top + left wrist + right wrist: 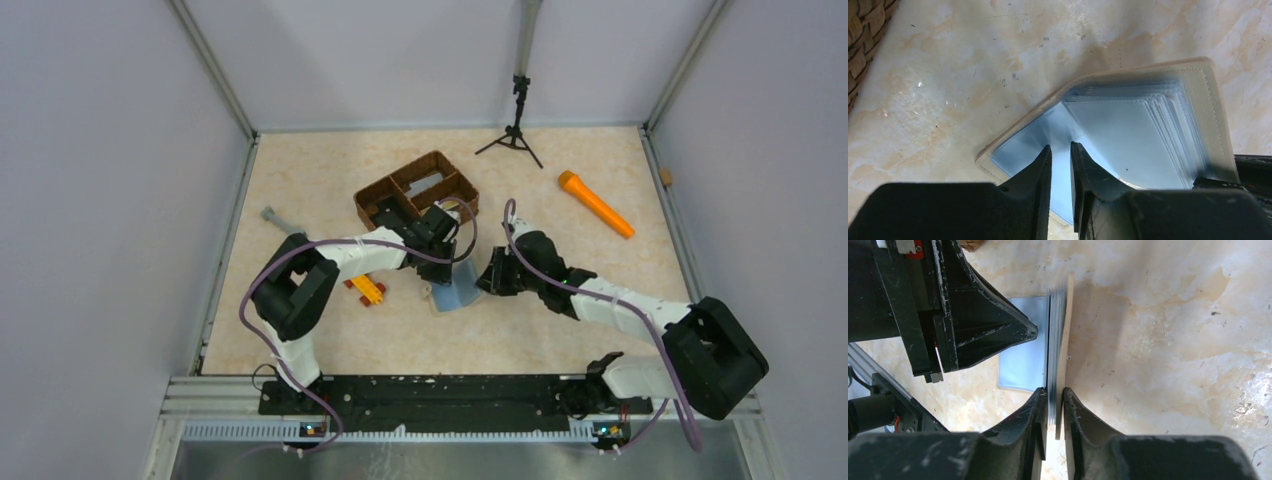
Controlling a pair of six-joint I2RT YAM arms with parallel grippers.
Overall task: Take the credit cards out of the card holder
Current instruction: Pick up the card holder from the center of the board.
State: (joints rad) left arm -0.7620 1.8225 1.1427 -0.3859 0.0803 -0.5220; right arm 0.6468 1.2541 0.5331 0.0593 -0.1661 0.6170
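Step in hand: opening card holder [1128, 130] to expose cards; none visible. Holder on table [330, 340] between arms, one half flat, other upright. Right gripper [1053, 392] pinching upright half. Left gripper [1061, 150] jaws nearly together over flat half; grip unclear. Next: spread holder wider, find card edge, pinch, withdraw.

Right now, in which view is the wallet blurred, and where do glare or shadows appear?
Left wrist view: the wallet is smeared toward its right side; a small glare spot sits on the table. Right wrist view: wallet edge sharp, soft shadow on its right. Top view: even light.
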